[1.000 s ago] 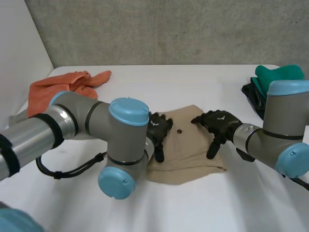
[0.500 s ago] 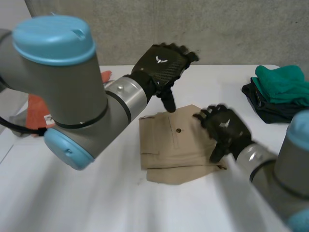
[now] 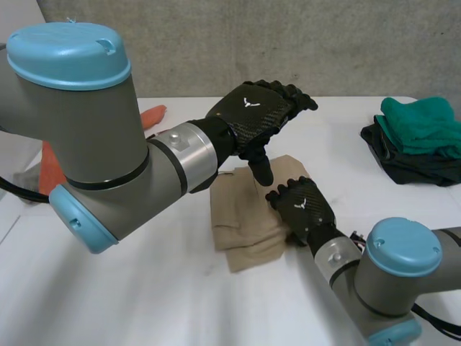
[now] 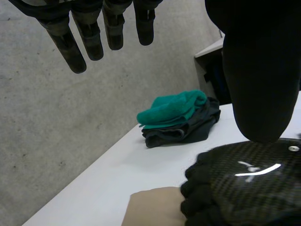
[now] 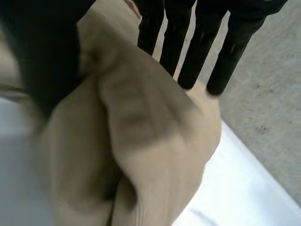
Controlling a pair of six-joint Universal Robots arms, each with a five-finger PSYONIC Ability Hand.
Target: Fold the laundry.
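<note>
Folded tan trousers (image 3: 243,225) lie in the middle of the white table (image 3: 144,288). My right hand (image 3: 303,208) sits on their right edge. In the right wrist view the tan cloth (image 5: 141,155) bunches up between its thumb and its fingers (image 5: 197,52), which pinch it. Above the trousers' far edge, clear of the cloth, hangs my left hand (image 3: 253,114) with straight fingers (image 4: 91,33) and nothing in it. Its wrist view looks down on the right hand (image 4: 244,188) and a bit of the trousers (image 4: 155,207).
A pile of green and dark folded clothes (image 3: 418,140) sits at the table's far right, also seen in the left wrist view as the pile (image 4: 181,117). An orange cloth (image 3: 52,155) lies far left behind my left arm. A grey wall (image 3: 252,43) closes the back.
The left hand lifted off the trousers and rose above them. The right hand slid left onto the trousers' right edge and closed on the cloth, which now lies bunched narrower.
</note>
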